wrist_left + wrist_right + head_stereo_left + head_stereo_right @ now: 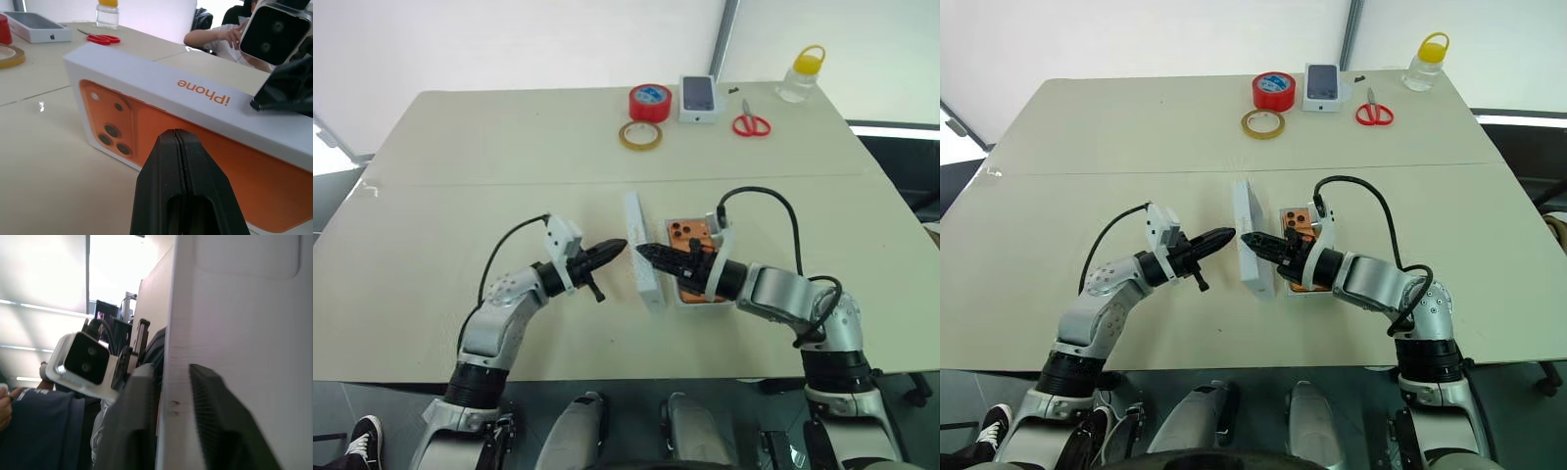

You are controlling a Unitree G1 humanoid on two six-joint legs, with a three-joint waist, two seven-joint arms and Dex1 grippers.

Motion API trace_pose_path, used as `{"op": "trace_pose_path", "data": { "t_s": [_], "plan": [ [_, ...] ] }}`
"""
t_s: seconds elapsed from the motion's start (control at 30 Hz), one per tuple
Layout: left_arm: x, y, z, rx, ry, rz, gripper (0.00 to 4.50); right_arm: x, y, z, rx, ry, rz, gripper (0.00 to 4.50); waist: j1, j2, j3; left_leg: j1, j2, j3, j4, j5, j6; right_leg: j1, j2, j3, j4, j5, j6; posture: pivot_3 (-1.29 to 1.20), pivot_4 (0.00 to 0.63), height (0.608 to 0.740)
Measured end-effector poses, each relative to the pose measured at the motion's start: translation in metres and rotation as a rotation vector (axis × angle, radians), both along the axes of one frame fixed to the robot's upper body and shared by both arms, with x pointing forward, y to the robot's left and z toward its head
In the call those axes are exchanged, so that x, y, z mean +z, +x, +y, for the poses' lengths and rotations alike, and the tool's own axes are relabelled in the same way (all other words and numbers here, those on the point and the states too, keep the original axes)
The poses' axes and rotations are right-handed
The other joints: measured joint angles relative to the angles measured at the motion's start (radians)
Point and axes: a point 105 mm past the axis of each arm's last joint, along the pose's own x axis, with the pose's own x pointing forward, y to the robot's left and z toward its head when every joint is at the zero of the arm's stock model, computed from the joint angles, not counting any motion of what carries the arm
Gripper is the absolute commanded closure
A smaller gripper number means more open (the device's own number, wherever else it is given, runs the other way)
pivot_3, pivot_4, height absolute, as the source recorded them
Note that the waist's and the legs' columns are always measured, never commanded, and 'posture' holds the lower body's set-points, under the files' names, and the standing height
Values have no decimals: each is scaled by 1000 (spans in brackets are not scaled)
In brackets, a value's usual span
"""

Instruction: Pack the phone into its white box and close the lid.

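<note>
On the worktop, the white box lies flat near the front edge with the phone resting inside it, orange back up and the camera lenses toward the far left corner. The right arm crosses above the tray's near end and hides part of it.

Just to the left of the tray, the lid stands on its long edge, tilted a little. The left wrist view shows its outer face printed with an orange phone picture and an orange word along the side wall.

The right gripper has one finger on each side of the lid's wall; the right wrist view shows the white cardboard between the two black fingers, which stand apart by more than the wall's thickness, so it does not grasp the lid. The left gripper is clenched with nothing between its fingers, its tip close beside the lid's printed face; contact cannot be judged.

At the far edge sit a red tape roll, a tan tape ring, a second white phone box, red scissors and a bottle with a yellow cap.
</note>
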Motion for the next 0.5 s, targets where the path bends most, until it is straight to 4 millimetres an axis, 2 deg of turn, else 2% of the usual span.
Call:
{"op": "trace_pose_path", "data": {
  "t_s": [0.13, 0.23, 0.37, 0.47, 0.5],
  "plan": [
    [-1, 7, -15, -17, -27, 5, 4500, 0, 5, -21, -23, -72, -17, 41, 3, 0, 0, -1, -1, 0, 2, -1, 1, 1, 0, -1, 0, 0, 0, 0, 150, 740],
    [5, 12, -31, -47, -34, -26, 4500, 16, 7, -45, -13, -171, -126, 41, 4, 0, 1, -1, -1, 0, 3, -1, 2, 2, 0, -1, -1, 0, 1, 0, 150, 740],
    [4, 13, -52, -84, -58, -17, 4500, 35, 25, -93, -96, -355, -260, 41, 3, -1, 1, -1, -1, 1, 4, -2, 3, 3, 0, -3, -2, -1, 1, 0, 150, 740],
    [0, 13, -67, -112, -53, -6, 4500, 36, 44, -119, -198, -443, -309, 41, -2, -2, 1, 1, 0, 1, 4, -2, 3, 3, 0, -3, 0, -1, 1, 0, 150, 740],
    [-2, 13, -73, -120, -54, -6, 4500, 33, 53, -128, -246, -513, -337, 271, -1, -2, 1, 1, 0, 2, 4, -2, 3, 3, 0, -2, 0, -1, 1, 0, 150, 740]
  ]
}}
